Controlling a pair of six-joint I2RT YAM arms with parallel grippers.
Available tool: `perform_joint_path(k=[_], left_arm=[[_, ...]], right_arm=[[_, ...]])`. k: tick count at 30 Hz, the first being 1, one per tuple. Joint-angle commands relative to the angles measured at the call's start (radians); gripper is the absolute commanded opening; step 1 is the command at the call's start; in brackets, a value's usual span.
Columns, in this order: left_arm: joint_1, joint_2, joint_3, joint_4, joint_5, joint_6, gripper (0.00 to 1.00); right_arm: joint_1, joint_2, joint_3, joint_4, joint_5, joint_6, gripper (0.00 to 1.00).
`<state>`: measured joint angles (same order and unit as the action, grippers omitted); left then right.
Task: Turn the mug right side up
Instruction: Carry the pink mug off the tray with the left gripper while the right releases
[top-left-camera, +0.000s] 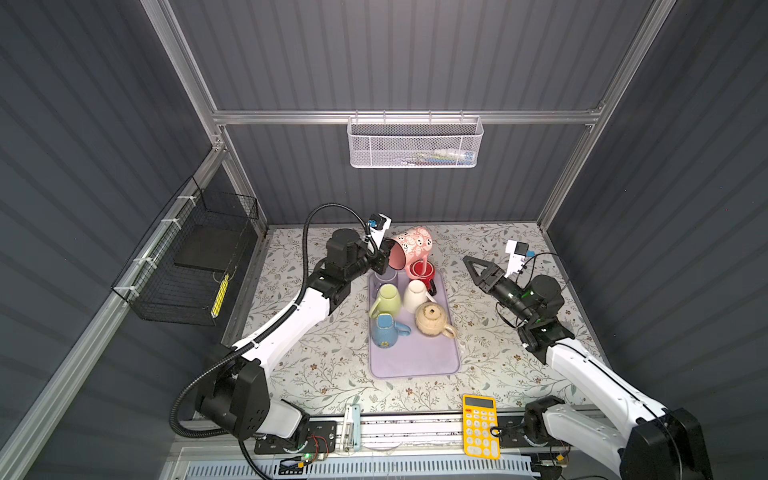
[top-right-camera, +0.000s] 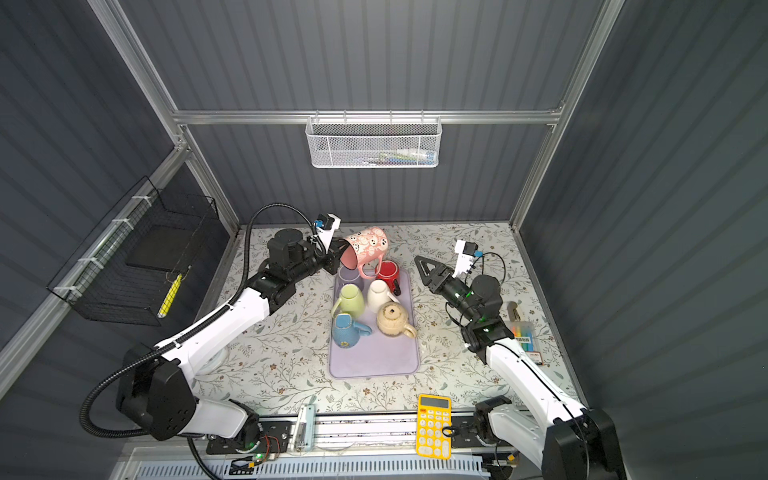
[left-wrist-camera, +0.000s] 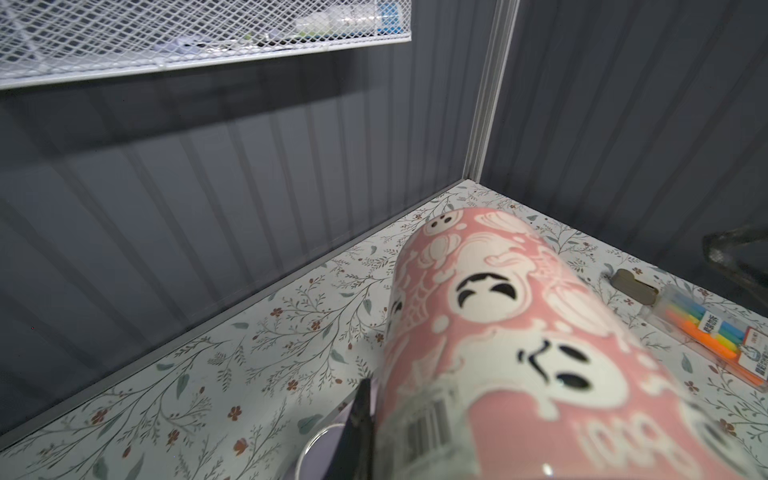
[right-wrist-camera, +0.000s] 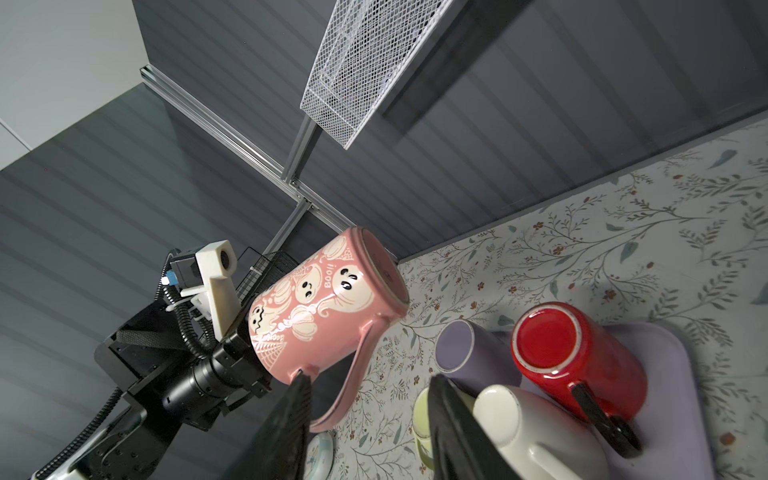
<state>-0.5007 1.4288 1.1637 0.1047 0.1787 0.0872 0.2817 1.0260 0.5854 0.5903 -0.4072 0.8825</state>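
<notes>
Floral tabletop (top-left-camera: 316, 374) w/ lilac tray (top-left-camera: 415, 361): we see the L gripper (top-left-camera: 385, 254) clamped on the rim of the pink mug (top-left-camera: 413, 245). The mug hangs tilted on its side, handle down, over the tray's far end. R gripper (top-left-camera: 476, 270) sits right of the tray, jaws apart, clear of the mug.

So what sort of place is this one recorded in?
Probably a lab robot cell, not a real kitchen: ribbed grey walls on an aluminium frame, a left arm and right arm mounted on a front rail, and mugs staged on a tray.
</notes>
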Motion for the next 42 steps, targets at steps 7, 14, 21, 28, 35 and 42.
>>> perform_joint_path(k=[7, 14, 21, 28, 35, 42], left_arm=[[0.058, -0.069, 0.172, -0.247, -0.017, 0.058, 0.0], [0.08, -0.014, 0.347, -0.485, -0.061, 0.084, 0.0], [0.119, 0.083, 0.549, -0.73, -0.102, 0.097, 0.0], [0.195, 0.195, 0.736, -0.918, -0.114, 0.086, 0.0], [0.315, 0.234, 0.803, -0.988, -0.109, 0.084, 0.0], [0.365, 0.327, 0.877, -1.065, -0.125, 0.078, 0.0]], right_arm=[[-0.012, -0.019, 0.113, -0.268, 0.015, -0.157, 0.49], [-0.015, 0.006, 0.142, -0.353, 0.004, -0.203, 0.49], [-0.015, -0.01, 0.119, -0.354, 0.006, -0.229, 0.48], [-0.014, -0.025, 0.094, -0.378, 0.023, -0.264, 0.48], [-0.013, -0.041, 0.077, -0.403, 0.028, -0.296, 0.48], [-0.013, -0.024, 0.057, -0.38, -0.003, -0.275, 0.48]])
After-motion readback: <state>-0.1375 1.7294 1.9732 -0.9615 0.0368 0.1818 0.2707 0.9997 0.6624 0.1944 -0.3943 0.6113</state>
